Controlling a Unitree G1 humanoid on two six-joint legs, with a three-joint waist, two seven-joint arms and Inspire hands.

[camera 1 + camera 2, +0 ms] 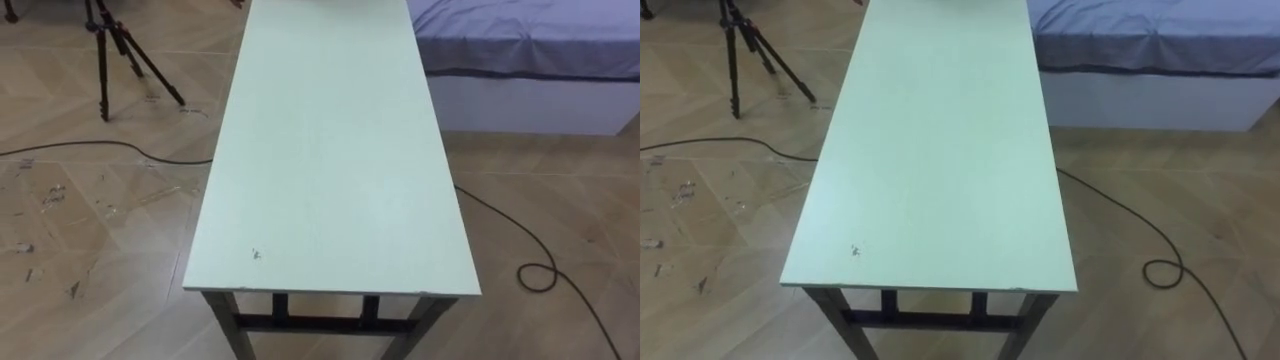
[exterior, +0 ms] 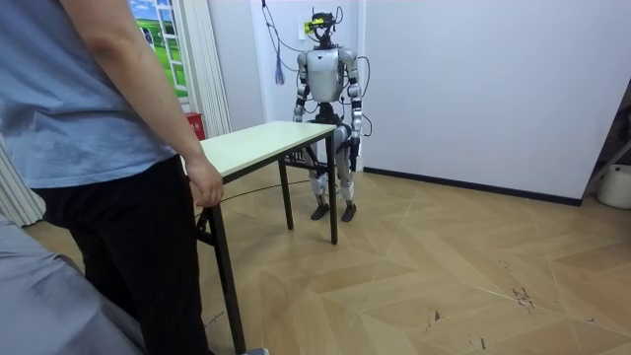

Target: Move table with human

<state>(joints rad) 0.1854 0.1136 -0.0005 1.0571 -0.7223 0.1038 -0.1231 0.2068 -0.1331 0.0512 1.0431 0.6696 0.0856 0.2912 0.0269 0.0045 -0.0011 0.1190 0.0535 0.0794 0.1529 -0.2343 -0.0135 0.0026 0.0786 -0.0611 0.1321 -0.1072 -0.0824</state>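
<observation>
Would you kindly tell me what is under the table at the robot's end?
Below the near edge of the table, dark legs and a crossbar show. In the eye views its top covers everything further in; the room view shows wooden floor beneath.

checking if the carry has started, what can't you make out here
Table far end: cut by the eye views' top edge.
Person's hand at the near end, room view: grip unclear against the table edge.
Robot's left hand, room view: too small to judge.
</observation>
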